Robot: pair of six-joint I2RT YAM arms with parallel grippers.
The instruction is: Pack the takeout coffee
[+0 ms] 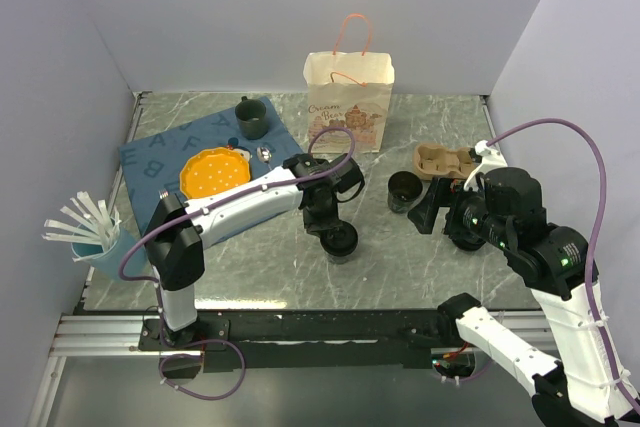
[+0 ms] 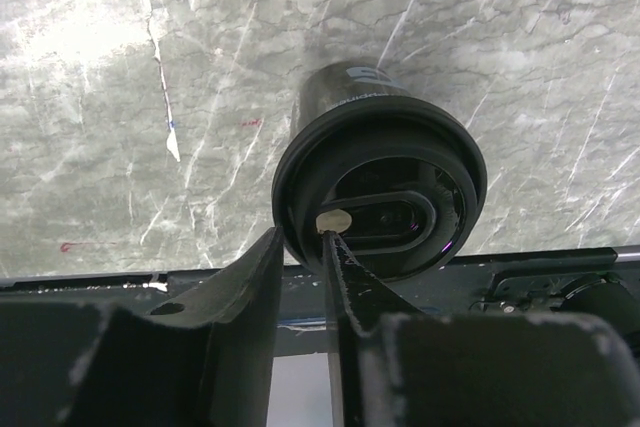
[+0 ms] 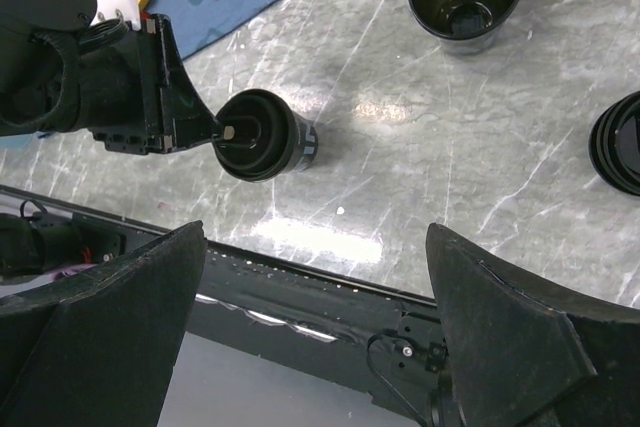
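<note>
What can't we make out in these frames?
- Left wrist: whether the left gripper grips or merely touches the lid of the cup; its fingers cover the contact.
- Right wrist: black round object cut by the right edge; lid or cup unclear.
- Top: pulp tray partly behind the right arm; inside of the paper bag not visible.

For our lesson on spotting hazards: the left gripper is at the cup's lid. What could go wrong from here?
1. The left gripper has its fingertips on top of the lid; pulling away could drag the lid off or tip the cup.
2. The open cup stands apart from a loose lid; it may get packed unlidded.
</note>
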